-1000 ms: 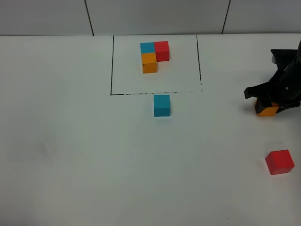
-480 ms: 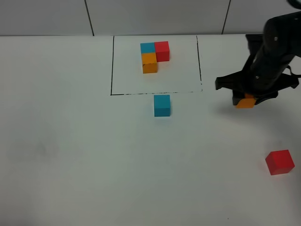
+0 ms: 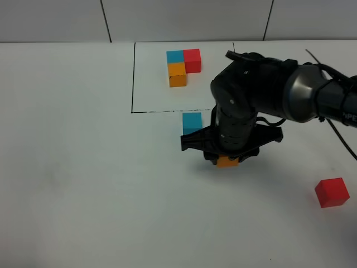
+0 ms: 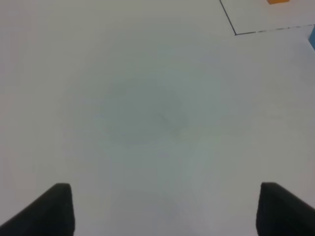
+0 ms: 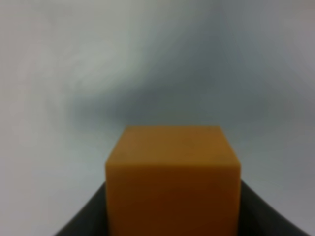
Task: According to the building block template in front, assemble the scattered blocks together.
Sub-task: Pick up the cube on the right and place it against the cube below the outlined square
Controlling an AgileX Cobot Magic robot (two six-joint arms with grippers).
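The template [image 3: 181,65] is an L of small blue, red and orange cubes inside a thin black-lined rectangle at the back. A loose teal-blue cube [image 3: 192,122] sits just in front of the frame line. My right gripper [image 3: 227,161] is shut on the loose orange cube [image 3: 227,162], held a little right of and in front of the teal-blue cube; the cube fills the right wrist view [image 5: 173,179]. The loose red cube [image 3: 332,192] lies at the far right front. My left gripper [image 4: 162,209] is open and empty over bare table.
The white table [image 3: 83,167] runs wide to the left and front. The right arm [image 3: 279,92] reaches across from the right over the frame's right corner. A panelled wall [image 3: 184,19] stands behind the table.
My right gripper has carried the orange cube from the far right leftward and a little forward, to just beside the teal-blue cube. The other cubes have not moved.
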